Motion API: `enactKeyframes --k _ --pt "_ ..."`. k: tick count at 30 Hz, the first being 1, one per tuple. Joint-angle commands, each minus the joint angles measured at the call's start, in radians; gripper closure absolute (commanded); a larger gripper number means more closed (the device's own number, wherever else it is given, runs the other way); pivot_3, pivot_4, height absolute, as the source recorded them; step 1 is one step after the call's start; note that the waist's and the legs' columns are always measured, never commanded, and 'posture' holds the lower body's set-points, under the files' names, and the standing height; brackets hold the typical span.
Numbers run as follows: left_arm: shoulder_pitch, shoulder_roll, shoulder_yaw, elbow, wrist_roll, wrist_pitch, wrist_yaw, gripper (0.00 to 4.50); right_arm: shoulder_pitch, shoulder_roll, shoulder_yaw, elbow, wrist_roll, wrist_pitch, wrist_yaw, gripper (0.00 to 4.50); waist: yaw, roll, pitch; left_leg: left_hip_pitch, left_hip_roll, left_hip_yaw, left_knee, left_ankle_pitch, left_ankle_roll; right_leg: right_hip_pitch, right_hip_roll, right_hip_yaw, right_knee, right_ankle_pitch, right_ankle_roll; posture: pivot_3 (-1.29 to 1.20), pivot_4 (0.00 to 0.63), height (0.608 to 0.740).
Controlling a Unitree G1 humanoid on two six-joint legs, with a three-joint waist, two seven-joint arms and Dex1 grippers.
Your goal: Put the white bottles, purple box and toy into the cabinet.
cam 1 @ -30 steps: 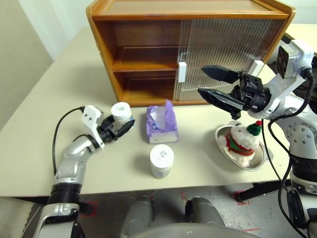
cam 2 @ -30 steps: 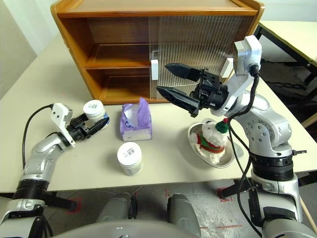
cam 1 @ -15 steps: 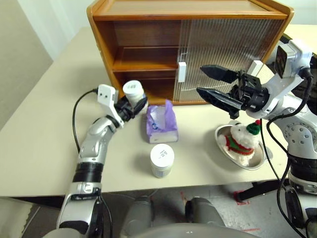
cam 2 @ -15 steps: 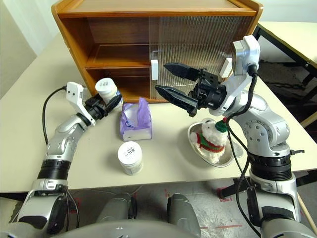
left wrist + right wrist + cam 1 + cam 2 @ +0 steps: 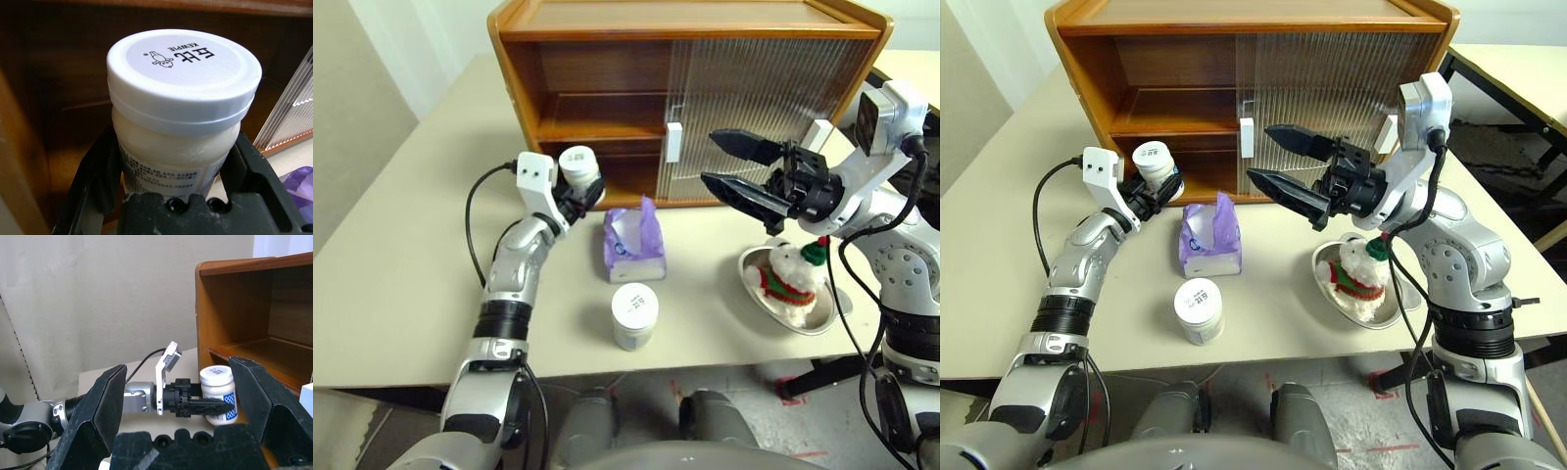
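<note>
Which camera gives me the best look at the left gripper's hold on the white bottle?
The left wrist view: the white bottle sits between the left gripper's two black fingers, which press its sides. The eye views show it small, raised before the cabinet's open side. The right wrist view shows it side-on.

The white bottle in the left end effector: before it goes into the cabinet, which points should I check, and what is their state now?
1. Grip: left end effector is shut on the white bottle, fingers on both sides of its body. Ok.
2. Lid: seated on the bottle. Ok.
3. Opening: the cabinet has its left half open, the sliding door stands to the right. Ok.
4. Lower shelf: nothing seen on it, but part is in shadow. Cannot tell.
5. Right end effector: open, in front of the door, apart from the left arm. Ok.
6. Purple box: on the table beside the path. Ok.
</note>
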Motion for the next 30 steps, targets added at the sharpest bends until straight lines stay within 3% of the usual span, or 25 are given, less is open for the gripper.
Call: enactKeyframes --k 1,16,30 --pt "-0.040 -0.014 -0.005 0.028 0.013 -0.013 0.019 1.40 0.000 -0.002 -0.011 -0.018 0.000 -0.018 0.001 0.00 0.000 0.000 0.000 0.000 0.000 0.000 0.000 0.000 0.000 0.000 0.000 0.000 0.000 0.000 0.000 -0.01 0.000 0.740" --pt "-0.194 -0.078 0.006 0.267 0.089 -0.034 0.249 1.40 0.001 -0.006 -0.013 -0.017 -0.003 -0.028 0.000 0.00 0.000 0.000 0.000 0.000 -0.001 0.000 0.000 0.000 0.000 0.001 0.001 0.000 -0.001 0.001 0.002 -0.02 0.000 0.740" --pt "-0.379 -0.138 0.017 0.596 0.132 -0.191 0.343 1.40 -0.007 -0.024 -0.019 -0.031 0.006 -0.014 -0.011 0.00 -0.003 -0.001 0.001 -0.001 -0.002 -0.001 0.000 0.000 0.000 0.001 0.001 0.000 -0.002 0.001 0.003 -0.03 0.000 0.740"
